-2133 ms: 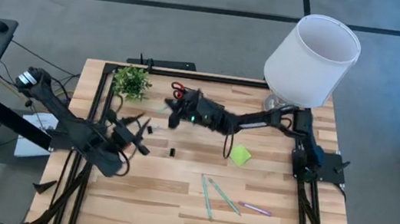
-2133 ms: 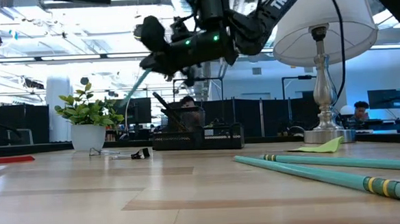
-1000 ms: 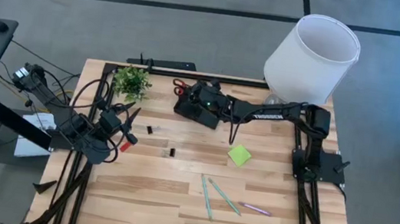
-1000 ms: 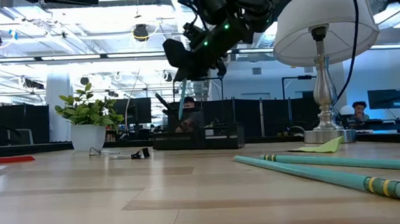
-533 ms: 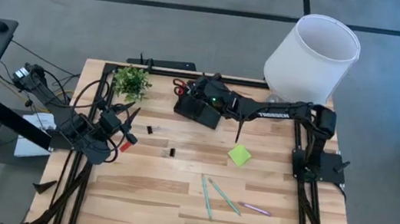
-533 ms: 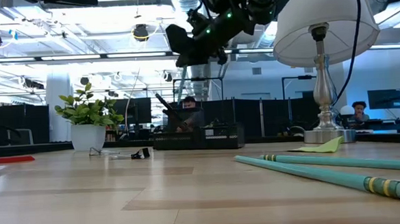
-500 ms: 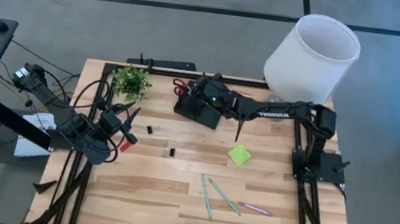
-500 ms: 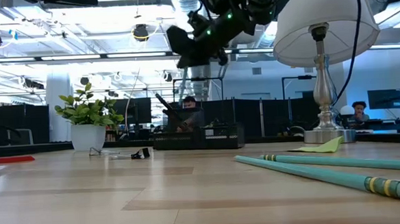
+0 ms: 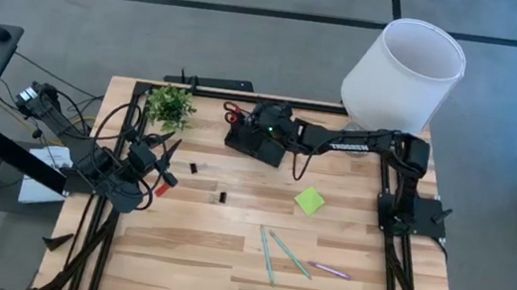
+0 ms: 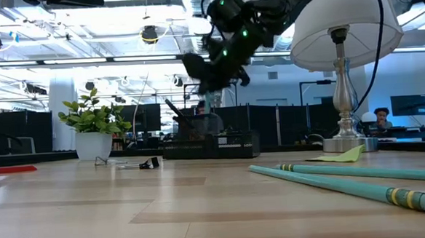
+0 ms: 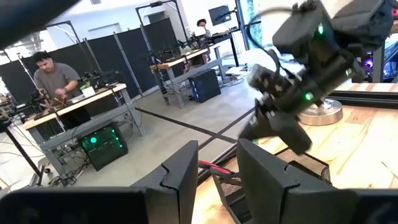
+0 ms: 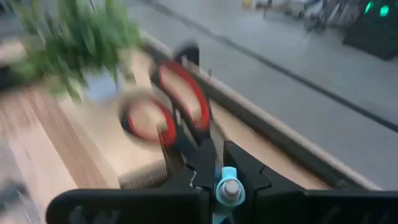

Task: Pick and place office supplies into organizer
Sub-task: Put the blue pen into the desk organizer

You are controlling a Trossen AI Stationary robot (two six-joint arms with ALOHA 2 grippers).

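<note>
My right gripper (image 9: pixel 253 124) hangs over the black organizer (image 9: pixel 254 144), shut on a teal pen (image 12: pixel 227 186). The pen points down at the organizer (image 10: pixel 214 144). Red-handled scissors (image 9: pixel 230 114) show at the organizer's far left corner. They stand in it. On the near half of the table lie two teal pens (image 9: pixel 269 252), a pink pen (image 9: pixel 330 271) and a lime-green pad (image 9: pixel 310 201). Small black bits (image 9: pixel 192 167) and a red bit (image 9: pixel 166 179) lie on the left. My left gripper (image 9: pixel 165 158) waits open at the left, raised and level. My right gripper pinches the teal pen between its two fingers, just below the pen's upper end (image 12: pixel 229 190). That end pokes back out between the fingers. The fingers slant down from the table's right. The pen's shaft (image 10: pixel 210 103) hangs below them, steep, above the organizer.
A potted plant (image 9: pixel 170 103) stands at the far left, close to the scissors. A lamp with a white shade (image 9: pixel 403 76) stands at the far right corner, its base (image 10: pixel 345 137) beside the right arm. A black clip (image 10: pixel 151 164) lies near the plant.
My right gripper, still shut on the teal pen, has tipped its fingers further down above the organizer. The pen has swung from a slant to nearly upright.
</note>
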